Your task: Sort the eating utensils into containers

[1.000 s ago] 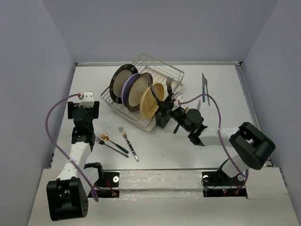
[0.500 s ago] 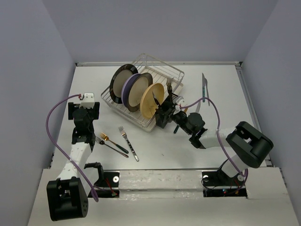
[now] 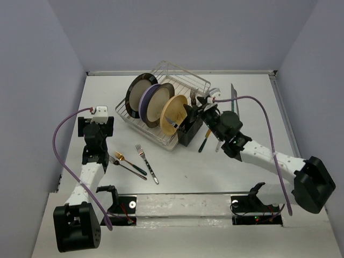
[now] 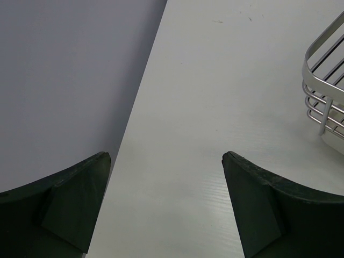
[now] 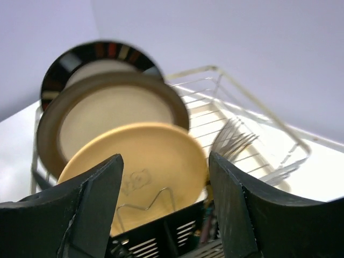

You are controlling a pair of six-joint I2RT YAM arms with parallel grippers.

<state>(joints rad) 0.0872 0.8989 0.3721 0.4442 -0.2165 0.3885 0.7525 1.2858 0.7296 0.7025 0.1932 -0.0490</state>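
The black slotted container stands at the wire rack's near right corner. Forks stick up from it, and a silver knife leans out of it across the yellow plate. My right gripper hovers open just right of and above the container, holding nothing; the fork tines show past its right finger. Three more utensils lie on the table at the left: a gold fork, a dark-handled one and a silver fork. My left gripper is open over bare table.
The silver wire rack holds four upright plates. A green-handled utensil lies by the container's right side. A teal-handled knife lies at the far right. The rack's corner shows in the left wrist view.
My right gripper has opened and drawn back up and to the right from the container's front. The right arm has swung out to the right. The left arm has not moved.
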